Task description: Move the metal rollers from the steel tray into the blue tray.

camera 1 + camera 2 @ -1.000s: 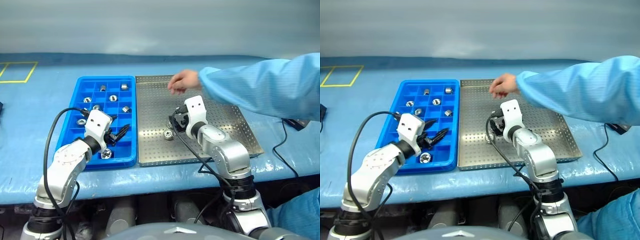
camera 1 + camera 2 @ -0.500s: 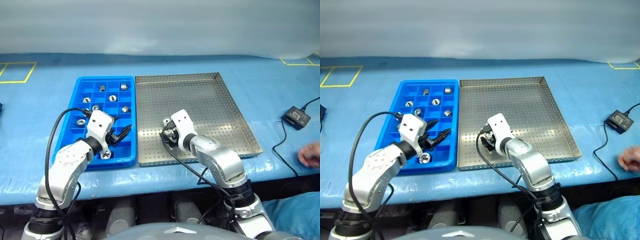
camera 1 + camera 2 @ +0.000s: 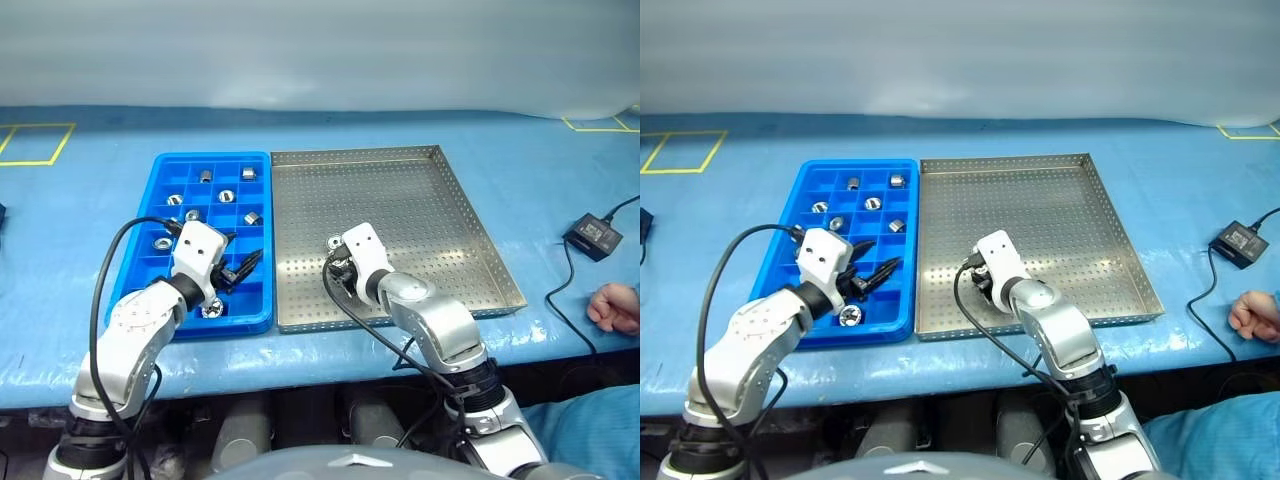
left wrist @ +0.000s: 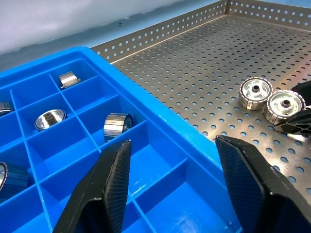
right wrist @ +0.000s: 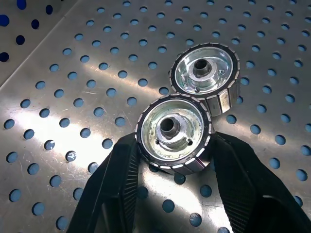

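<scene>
The steel tray [image 3: 420, 200] lies at the centre of the table, and the blue tray [image 3: 212, 156] touches its left side. Two metal rollers rest side by side on the steel tray's near left part. My right gripper [image 5: 173, 141] is shut on the nearer roller [image 5: 173, 127], a finger pressed on each side. The other roller [image 5: 205, 77] lies free just beyond it. Several rollers [image 3: 226, 196] sit in the blue tray's compartments. Over the blue tray's near right corner, my left gripper [image 3: 240, 258] hangs open and empty.
A person's hand [image 3: 612, 305] rests on the table at the far right edge. A black adapter [image 3: 592, 236] with its cable lies right of the steel tray. Yellow tape marks [image 3: 35, 143] sit at the far left.
The person's arm has drawn back from over the steel tray to the right edge. My right gripper has come down and shut on a roller. The left gripper has kept still.
</scene>
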You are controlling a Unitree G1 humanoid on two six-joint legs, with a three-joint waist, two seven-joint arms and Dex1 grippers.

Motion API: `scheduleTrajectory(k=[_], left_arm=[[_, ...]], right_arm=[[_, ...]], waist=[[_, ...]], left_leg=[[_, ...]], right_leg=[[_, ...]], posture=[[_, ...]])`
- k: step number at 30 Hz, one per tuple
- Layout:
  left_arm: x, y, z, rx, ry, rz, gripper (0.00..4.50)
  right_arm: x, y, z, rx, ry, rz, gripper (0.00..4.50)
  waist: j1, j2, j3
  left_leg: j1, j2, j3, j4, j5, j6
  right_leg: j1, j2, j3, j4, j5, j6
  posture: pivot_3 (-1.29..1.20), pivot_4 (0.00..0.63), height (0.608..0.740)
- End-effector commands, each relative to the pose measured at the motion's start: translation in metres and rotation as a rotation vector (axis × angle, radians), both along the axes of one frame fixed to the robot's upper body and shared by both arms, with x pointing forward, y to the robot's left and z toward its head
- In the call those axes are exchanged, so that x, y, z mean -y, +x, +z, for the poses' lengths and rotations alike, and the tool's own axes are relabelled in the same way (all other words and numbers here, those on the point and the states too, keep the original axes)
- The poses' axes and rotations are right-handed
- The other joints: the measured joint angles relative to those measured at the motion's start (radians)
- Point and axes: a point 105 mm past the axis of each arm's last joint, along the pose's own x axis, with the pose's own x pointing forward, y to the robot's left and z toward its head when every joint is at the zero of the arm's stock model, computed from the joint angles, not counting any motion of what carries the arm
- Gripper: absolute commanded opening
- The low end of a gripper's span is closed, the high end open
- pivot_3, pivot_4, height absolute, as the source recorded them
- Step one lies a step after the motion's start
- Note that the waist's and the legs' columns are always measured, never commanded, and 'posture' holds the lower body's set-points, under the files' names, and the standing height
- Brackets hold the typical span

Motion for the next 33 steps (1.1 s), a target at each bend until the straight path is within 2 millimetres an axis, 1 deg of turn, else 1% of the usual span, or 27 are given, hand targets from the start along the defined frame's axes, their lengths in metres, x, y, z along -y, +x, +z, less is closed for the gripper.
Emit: scheduleTrajectory(k=[1,3,5,7,9,10,12,13,15,16,20,26,29,33], left_arm=[[0.017,-0.001,0.021,0.075,-0.087,-0.072,3.0],[0.026,-0.001,0.037,0.112,-0.253,-0.109,3.0],[0.033,-0.001,0.055,0.137,-0.467,-0.152,3.0],[0.037,-0.002,0.063,0.124,-0.61,-0.201,3.0],[0.04,-0.006,0.064,0.103,-0.683,-0.268,3.0],[0.042,-0.009,0.065,0.095,-0.703,-0.301,3.0],[0.041,-0.012,0.065,0.089,-0.727,-0.324,3.36],[0.04,-0.013,0.066,0.087,-0.743,-0.331,3.58],[0.038,-0.014,0.067,0.088,-0.763,-0.331,4.29],[0.037,-0.014,0.068,0.086,-0.772,-0.329,4.48],[0.041,-0.018,0.069,0.04,-0.827,-0.367,4.48],[0.045,-0.013,0.059,-0.067,-0.96,-0.329,4.48],[0.047,-0.012,0.056,-0.095,-0.993,-0.308,4.48],[0.048,-0.01,0.05,-0.125,-0.994,-0.285,4.48]], right_arm=[[-0.013,-0.001,0.057,0.175,0.167,0.131,2.15],[-0.021,-0.014,0.082,0.225,0.275,0.258,2.15],[-0.025,-0.028,0.099,0.248,0.368,0.37,2.15],[-0.028,-0.042,0.107,0.242,0.441,0.467,2.15],[-0.028,-0.052,0.107,0.231,0.458,0.524,2.15],[-0.028,-0.055,0.106,0.227,0.454,0.537,2.15],[-0.026,-0.056,0.103,0.222,0.447,0.536,2.11],[-0.026,-0.056,0.103,0.22,0.447,0.533,2.11],[-0.025,-0.056,0.103,0.221,0.459,0.532,2.11],[-0.026,-0.057,0.104,0.223,0.469,0.537,2.11],[-0.028,-0.06,0.108,0.231,0.496,0.552,2.11],[-0.032,-0.065,0.117,0.251,0.524,0.586,2.11],[-0.032,-0.065,0.118,0.254,0.525,0.586,2.11],[-0.033,-0.066,0.12,0.259,0.529,0.588,2.11]], waist=[[0.002,0.0,0.0],[0.003,0.0,0.0],[0.005,-0.001,0.0],[0.004,-0.001,0.0],[-0.001,-0.001,0.0],[-0.003,-0.001,0.0],[-0.009,-0.001,0.0],[-0.012,-0.001,0.0],[-0.014,-0.001,0.0],[-0.014,-0.001,0.0],[-0.013,-0.001,0.0],[-0.013,-0.001,0.0],[-0.013,-0.001,0.0],[-0.013,-0.001,0.0]], left_leg=[[0.0,0.0,0.0,0.0,0.0,0.0],[0.0,0.0,0.0,0.0,0.0,0.0],[0.0,0.0,-0.001,0.0,0.0,0.0],[0.0,0.0,-0.002,0.001,0.0,0.001],[0.0,0.0,-0.002,0.001,0.0,0.001],[0.0,0.0,-0.002,0.001,0.0,0.001],[0.0,0.0,-0.002,0.002,0.0,0.001],[0.0,0.0,-0.002,0.002,0.0,0.001],[0.0,0.0,-0.001,0.003,0.0,0.001],[0.0,0.0,-0.001,0.004,0.0,0.001],[0.0,0.0,-0.001,0.004,0.0,0.001],[0.0,0.0,-0.002,0.004,0.0,0.001],[0.0,0.0,-0.002,0.004,0.0,0.001],[0.0,0.0,-0.001,0.004,0.0,0.001]], right_leg=[[0.0,0.0,0.0,0.0,0.0,0.0],[0.0,0.0,0.0,0.0,0.0,0.0],[0.001,0.0,0.0,-0.001,0.001,0.001],[0.001,0.0,-0.001,-0.001,0.001,0.001],[0.002,0.001,-0.001,-0.001,0.001,0.001],[0.002,0.001,-0.001,-0.001,0.001,0.001],[0.002,0.002,-0.001,0.0,0.0,0.0],[0.002,0.002,-0.001,0.0,0.0,0.0],[0.002,0.002,0.0,0.0,0.0,0.001],[0.002,0.002,0.0,0.0,0.001,0.001],[0.002,0.002,0.0,0.0,0.0,0.002],[0.002,0.002,0.0,0.0,0.001,0.002],[0.002,0.002,0.0,0.0,0.001,0.002],[0.002,0.002,0.0,0.0,0.001,0.002]], posture=[[0.02,0.15,0.74],[0.01,0.15,0.74],[0.01,0.15,0.74],[0.0,0.15,0.74],[0.0,0.15,0.74],[-0.01,0.15,0.74],[-0.01,0.15,0.74],[-0.02,0.15,0.74],[-0.02,0.15,0.74],[-0.02,0.15,0.74],[-0.02,0.15,0.74],[-0.02,0.15,0.74],[-0.02,0.15,0.74],[-0.02,0.15,0.74]])
